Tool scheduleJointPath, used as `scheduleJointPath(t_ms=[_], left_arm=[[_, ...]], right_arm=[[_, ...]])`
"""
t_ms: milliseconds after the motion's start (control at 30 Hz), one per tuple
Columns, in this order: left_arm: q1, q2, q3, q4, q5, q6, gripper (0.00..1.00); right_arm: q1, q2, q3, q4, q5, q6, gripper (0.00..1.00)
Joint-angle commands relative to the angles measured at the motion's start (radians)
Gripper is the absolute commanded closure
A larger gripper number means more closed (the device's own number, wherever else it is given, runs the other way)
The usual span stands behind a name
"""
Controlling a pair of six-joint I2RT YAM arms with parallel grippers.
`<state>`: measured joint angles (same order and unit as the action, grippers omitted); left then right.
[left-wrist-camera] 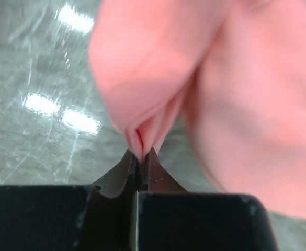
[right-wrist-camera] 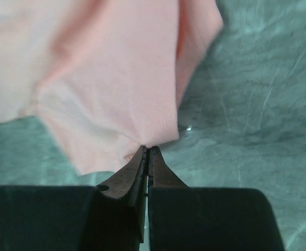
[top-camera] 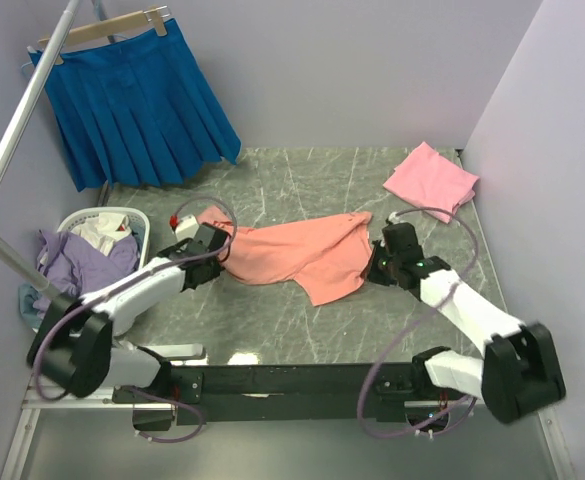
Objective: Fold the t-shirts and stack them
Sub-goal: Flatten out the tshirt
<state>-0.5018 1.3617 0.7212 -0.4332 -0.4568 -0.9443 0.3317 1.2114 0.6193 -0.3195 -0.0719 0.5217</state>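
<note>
Progress: we are judging it near halfway; the pink t-shirt is lying folded well right of the basket; nearer it, the salmon t-shirt is sprawling unfolded, our left gripper and right gripper each clenching its edge

Layout, everything placed relative to the spread t-shirt, which lies mid-table.

The left gripper is clamped on its left end and the right gripper on its right edge. Both arms reach in from bases in front of it, at the near table edge. The folded t-shirt lies behind it and to the right, well apart, by the far right corner. The laundry basket sits to its left at the table's left edge, with a heap of clothes in it. The skirt hangs on a hanger behind it and to the left.
</note>
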Motion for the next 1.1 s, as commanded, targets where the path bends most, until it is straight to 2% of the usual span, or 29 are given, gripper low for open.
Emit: scheduleJointPath(t_ms=[0, 233, 333, 400, 467, 500, 567, 600, 667, 700, 767, 800, 867, 900, 967, 1000, 1033, 1067], left_arm=[[-0.006, -0.195, 0.124, -0.093, 0.049, 0.076, 0.99], [-0.006, -0.345, 0.332, -0.266, 0.211, 0.122, 0.97], [-0.004, -0.339, 0.447, -0.285, 0.210, 0.128, 0.92], [0.002, -0.247, 0.539, -0.286, 0.199, 0.165, 0.88], [0.014, -0.150, 0.696, -0.286, 0.182, 0.211, 0.91], [0.043, -0.048, 0.748, -0.283, 0.194, 0.222, 0.92], [0.086, 0.043, 0.871, -0.251, 0.239, 0.256, 0.98], [0.133, 0.116, 0.898, -0.192, 0.292, 0.263, 0.98], [0.186, 0.199, 1.012, -0.148, 0.345, 0.262, 0.94], [0.230, 0.306, 1.065, -0.138, 0.398, 0.262, 0.94], [0.261, 0.445, 1.320, -0.188, 0.429, 0.280, 0.94], [0.281, 0.582, 1.513, -0.223, 0.449, 0.294, 0.93], [0.321, 0.721, 1.714, -0.249, 0.536, 0.302, 0.93], [0.338, 0.820, 1.864, -0.245, 0.575, 0.297, 0.92], [0.385, 0.846, 1.888, -0.127, 0.679, 0.254, 0.88], [0.399, 0.788, 1.756, -0.020, 0.726, 0.242, 0.84], [0.410, 0.748, 1.673, 0.187, 0.868, 0.222, 0.76], [0.419, 0.710, 1.599, 0.283, 0.913, 0.214, 0.75]], right_arm=[[0.007, -0.179, 0.095, -0.111, 0.029, -0.031, 1.00], [0.009, -0.419, 0.238, -0.217, 0.047, -0.028, 1.00], [0.007, -0.405, 0.330, -0.193, 0.066, -0.052, 1.00], [0.006, -0.333, 0.455, -0.176, 0.104, -0.107, 1.00], [-0.009, -0.183, 0.555, -0.165, 0.147, -0.153, 1.00], [-0.020, -0.073, 0.656, -0.141, 0.133, -0.163, 1.00], [-0.063, 0.044, 0.787, -0.148, 0.104, -0.178, 1.00], [-0.072, 0.163, 0.927, -0.162, 0.092, -0.181, 1.00], [-0.094, 0.297, 1.104, -0.206, 0.087, -0.196, 1.00], [-0.105, 0.442, 1.313, -0.272, 0.077, -0.200, 1.00], [-0.118, 0.601, 1.558, -0.352, 0.075, -0.209, 1.00], [-0.135, 0.763, 1.823, -0.439, 0.075, -0.207, 1.00], [-0.161, 0.902, 2.073, -0.490, -0.014, -0.166, 1.00], [-0.189, 0.943, 2.146, -0.446, -0.046, -0.146, 1.00], [-0.215, 0.881, 2.012, -0.315, -0.121, -0.109, 1.00], [-0.230, 0.781, 1.819, -0.158, -0.147, -0.109, 1.00], [-0.233, 0.739, 1.745, -0.101, -0.166, -0.115, 1.00], [-0.234, 0.706, 1.699, -0.064, -0.199, -0.149, 1.00]])
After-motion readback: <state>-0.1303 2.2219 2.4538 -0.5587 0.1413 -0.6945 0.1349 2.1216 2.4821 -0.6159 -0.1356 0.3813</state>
